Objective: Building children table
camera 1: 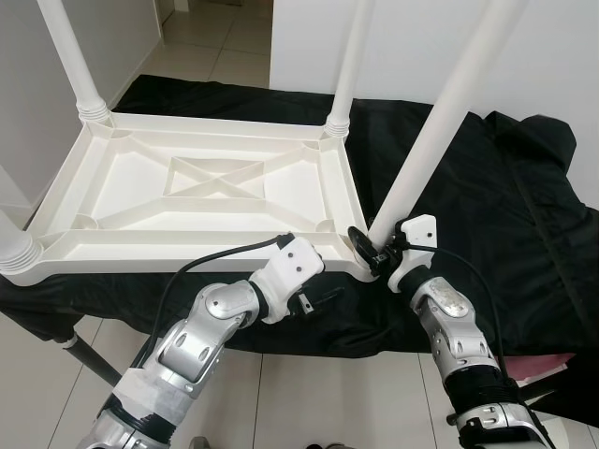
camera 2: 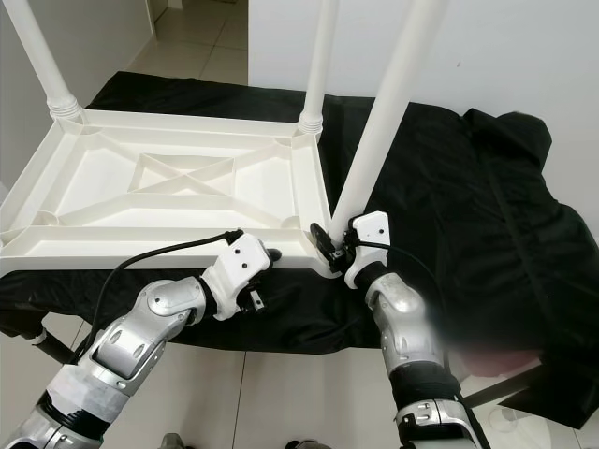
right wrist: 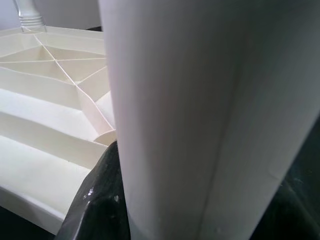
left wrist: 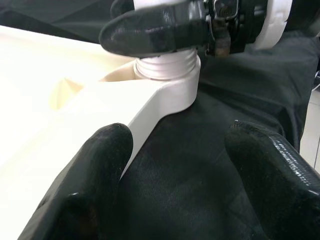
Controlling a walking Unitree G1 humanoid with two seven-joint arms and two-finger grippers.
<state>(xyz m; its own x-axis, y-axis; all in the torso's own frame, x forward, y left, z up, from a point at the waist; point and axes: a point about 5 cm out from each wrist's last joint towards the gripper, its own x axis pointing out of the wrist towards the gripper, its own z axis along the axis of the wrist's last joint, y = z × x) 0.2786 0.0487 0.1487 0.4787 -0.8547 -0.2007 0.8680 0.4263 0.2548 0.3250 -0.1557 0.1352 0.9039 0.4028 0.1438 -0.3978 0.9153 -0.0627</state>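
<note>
- The white tabletop (camera 1: 201,182) lies upside down on a black cloth (camera 1: 487,187), with its ribbed underside facing up.
- Three legs already stand in their corner sockets: the far left leg (camera 1: 70,56), the far right leg (camera 1: 351,65) and the near left leg (camera 1: 14,245).
- The fourth leg (camera 1: 440,122) is at the near right corner, and it stands upright like the other legs.
- The right gripper (camera 1: 367,245) holds this leg at its base, with the two black fingers pinching it just above the ribbed collar (left wrist: 167,65).
- The left gripper (left wrist: 175,175) hovers just beside the near edge of the tabletop, its fingers spread apart and holding nothing.
- I cannot tell whether the leg is fully seated, because only its ribbed collar is visible above the corner socket (left wrist: 172,95).
- A tilt would be the main risk: if the leg were to lean while it is turned, the thread may cross and jam.
- The tabletop can also slide on the cloth during the turning, because the left gripper does not press it down.
</note>
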